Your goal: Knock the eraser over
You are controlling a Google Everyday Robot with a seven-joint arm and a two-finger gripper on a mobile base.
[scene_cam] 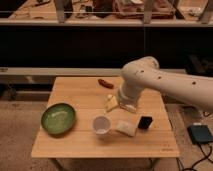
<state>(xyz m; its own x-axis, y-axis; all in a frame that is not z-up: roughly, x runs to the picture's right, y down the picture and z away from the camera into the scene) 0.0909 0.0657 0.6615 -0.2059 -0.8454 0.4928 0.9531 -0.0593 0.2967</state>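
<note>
Eraser (145, 122) stands upright on the surface (80, 145); the gripper (128, 106) hangs well above the table; its opening cannot be told.

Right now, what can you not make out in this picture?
Gripper: camera view; it hangs well above the table behind the white pad, mostly hidden by the arm.
Eraser: camera view; too small and dark to show its faces.
Pale thing beside the gripper: camera view; blurred, partly covered by the arm.
</note>
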